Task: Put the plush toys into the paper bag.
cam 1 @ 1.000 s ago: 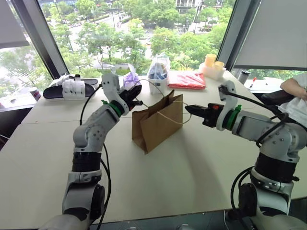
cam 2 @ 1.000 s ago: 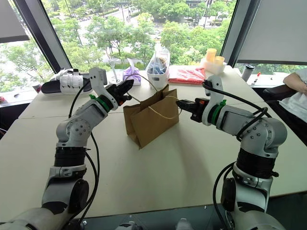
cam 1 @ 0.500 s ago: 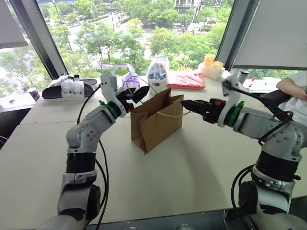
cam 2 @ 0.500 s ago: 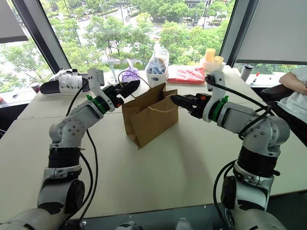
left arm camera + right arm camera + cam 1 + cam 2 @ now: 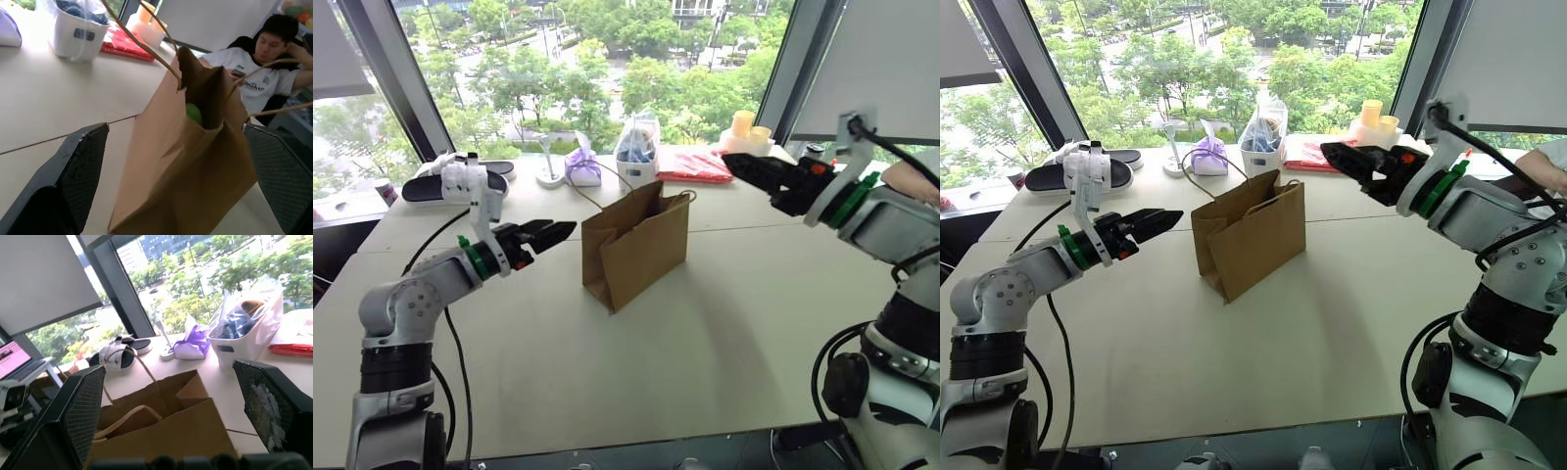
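The brown paper bag (image 5: 634, 243) stands upright and open-topped in the middle of the table, its string handles (image 5: 142, 46) hanging loose. Inside it, just below the rim, a light green plush toy (image 5: 194, 113) shows in the left wrist view. My left gripper (image 5: 558, 233) hovers open and empty to the left of the bag, pointing at it with a clear gap between. My right gripper (image 5: 736, 163) is open and empty too, held higher, above and to the right of the bag's mouth (image 5: 146, 404).
Along the window edge lie black-and-white sandals (image 5: 460, 179), a purple tied pouch (image 5: 580, 166), a clear plastic bag in a white tub (image 5: 636, 149), a red packet (image 5: 693, 164) and yellow cups (image 5: 744, 129). A person (image 5: 264, 63) sits at the far right.
Both grippers were shut at the bag's string handles and have opened, letting go. The left arm drew back left and down; the right arm rose and moved right. The bag stands alone.
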